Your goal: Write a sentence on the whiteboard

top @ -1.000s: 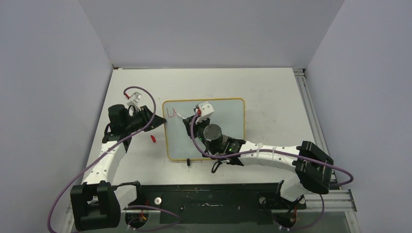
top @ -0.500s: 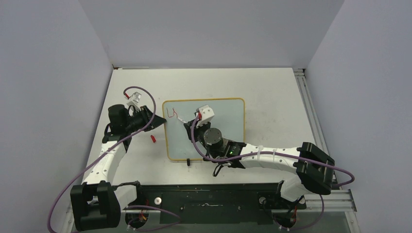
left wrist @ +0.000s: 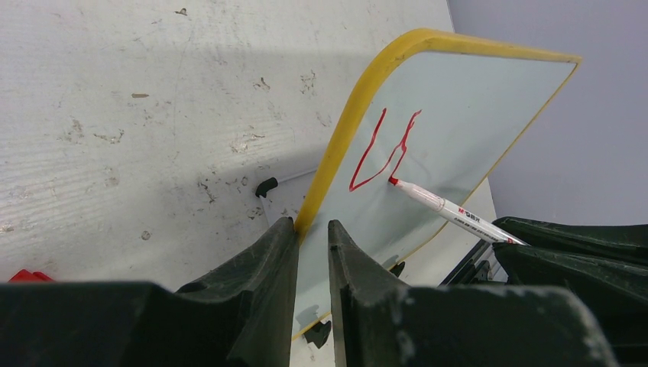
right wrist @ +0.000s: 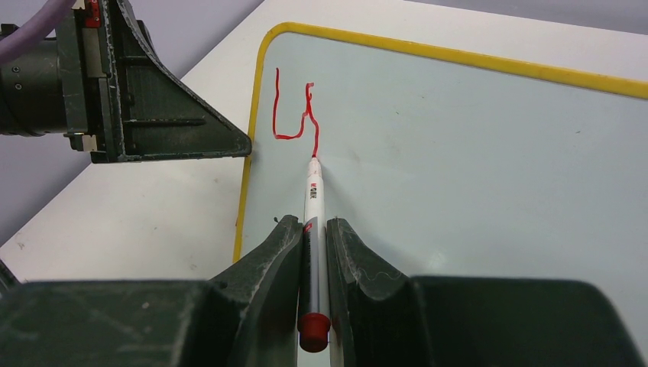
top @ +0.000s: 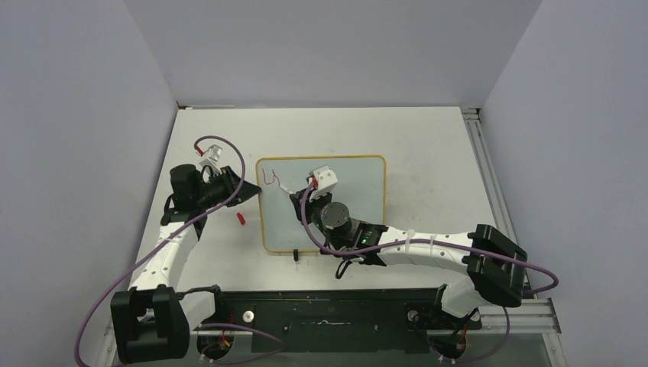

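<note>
Right gripper (right wrist: 309, 225) clamps the white marker (right wrist: 314, 195), tip touching the whiteboard (right wrist: 458, 153) at the end of the first red strokes of the sentence (right wrist: 294, 115) near its far-left corner, so light, even pressure looks wise while the left gripper (left wrist: 312, 229) pinches its rim on the table (top: 428, 153)

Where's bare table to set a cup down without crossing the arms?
Bare table right of the whiteboard, out to the side rail, and the strip between its far edge and the back wall. Crowded: left edge, with the left gripper and a red cap; near side, under the right arm.
</note>
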Controlling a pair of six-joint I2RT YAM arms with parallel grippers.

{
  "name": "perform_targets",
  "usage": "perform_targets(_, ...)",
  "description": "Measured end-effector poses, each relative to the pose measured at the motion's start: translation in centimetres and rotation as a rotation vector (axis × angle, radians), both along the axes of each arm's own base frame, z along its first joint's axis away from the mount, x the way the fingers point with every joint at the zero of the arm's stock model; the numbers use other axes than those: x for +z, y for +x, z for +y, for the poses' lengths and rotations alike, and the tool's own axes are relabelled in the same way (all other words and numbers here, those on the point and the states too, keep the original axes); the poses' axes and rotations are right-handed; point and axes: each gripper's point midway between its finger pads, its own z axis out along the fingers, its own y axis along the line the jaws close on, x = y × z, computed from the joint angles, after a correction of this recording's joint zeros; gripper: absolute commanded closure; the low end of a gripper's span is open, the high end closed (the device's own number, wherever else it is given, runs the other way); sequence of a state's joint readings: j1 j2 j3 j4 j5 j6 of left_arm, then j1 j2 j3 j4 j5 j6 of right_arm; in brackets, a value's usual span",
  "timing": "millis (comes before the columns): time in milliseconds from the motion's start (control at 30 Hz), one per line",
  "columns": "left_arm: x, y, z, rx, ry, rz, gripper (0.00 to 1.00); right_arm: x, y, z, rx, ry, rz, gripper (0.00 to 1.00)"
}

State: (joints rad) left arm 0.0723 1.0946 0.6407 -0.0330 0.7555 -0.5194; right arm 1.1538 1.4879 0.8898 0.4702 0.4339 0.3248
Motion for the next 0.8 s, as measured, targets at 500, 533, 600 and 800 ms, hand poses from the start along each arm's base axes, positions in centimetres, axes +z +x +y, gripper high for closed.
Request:
perform_targets(500, 0.0, 0.0, 0.0, 0.000, 0.000, 0.000, 0.81, 1.3, 1.1, -0.4, -0.033, 0.000, -0.032, 0.95)
perform_targets(533, 0.0, 0.1, 0.0, 0.000, 0.001, 0.000, 0.81, 1.4, 1.1, -0.4, -0.035, 0.000, -0.034, 0.95)
perform_targets(600, -0.1, 0.1, 0.0, 0.000, 0.001, 0.000, 0.81, 1.6, 1.2, -0.4, -0.037, -0.001, -0.038, 0.95)
perform_targets(800, -0.1, 0.1, 0.0, 0.001, 0.002, -0.002, 0.81, 2.2, 1.8, -0.7, -0.049, 0.000, -0.052, 0.95)
